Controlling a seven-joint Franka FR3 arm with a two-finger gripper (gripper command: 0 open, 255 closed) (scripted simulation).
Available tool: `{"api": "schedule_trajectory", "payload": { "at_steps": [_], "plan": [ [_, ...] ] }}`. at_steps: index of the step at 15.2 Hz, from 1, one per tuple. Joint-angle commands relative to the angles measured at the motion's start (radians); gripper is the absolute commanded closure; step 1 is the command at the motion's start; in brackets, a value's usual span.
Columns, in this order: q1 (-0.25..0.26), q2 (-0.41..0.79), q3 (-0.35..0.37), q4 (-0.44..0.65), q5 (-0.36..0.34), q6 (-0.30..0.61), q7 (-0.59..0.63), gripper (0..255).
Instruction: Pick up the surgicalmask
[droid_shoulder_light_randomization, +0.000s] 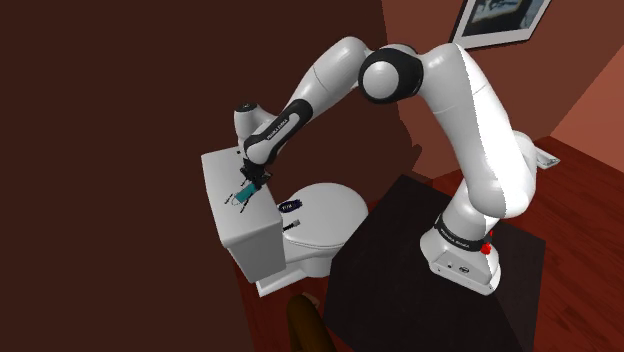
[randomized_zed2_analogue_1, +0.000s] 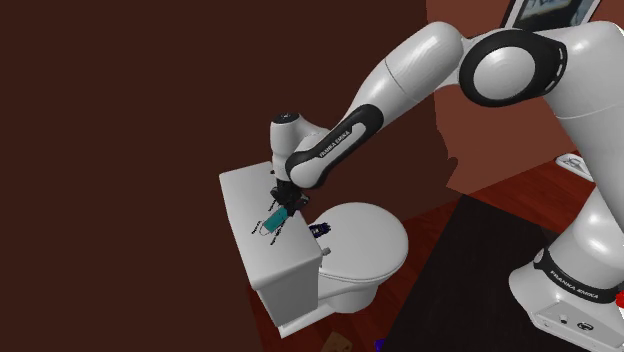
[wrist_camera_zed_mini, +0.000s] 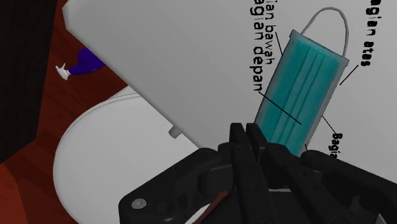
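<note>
Wrist view: mask (wrist_camera_zed_mini: 300, 89) is on or just above the tank lid (wrist_camera_zed_mini: 191, 57) – hard to say which. Its near end sits right at the gripper (wrist_camera_zed_mini: 247, 137), and you can't tell whether that's clamped on the mask's corner or beside it. Risks: a corner-only pinch on thin fabric could slip as you lift, or you come up empty. A nudge could push it off toward the bowl (wrist_camera_zed_mini: 102, 159).

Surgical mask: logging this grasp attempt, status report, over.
Gripper at teal surgical mask, one end. Mask over white toilet tank lid. Blue bottle beyond lid, apart.
</note>
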Motion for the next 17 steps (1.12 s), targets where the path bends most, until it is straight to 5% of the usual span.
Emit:
{"api": "schedule_trajectory", "payload": {
  "at_steps": [1,5,6,10,17],
  "plan": [
    [0.0,0.0,0.0,0.0,0.0,0.0,0.0,255],
    [0.0,0.0,0.0,0.0,0.0,0.0,0.0,255],
    [0.0,0.0,0.0,0.0,0.0,0.0,0.0,0],
    [0.052,0.127,-0.003,0.238,0.006,-0.092,0.021,0],
    [0.061,0.205,-0.014,0.28,-0.001,-0.055,0.022,0]
  ]
}}
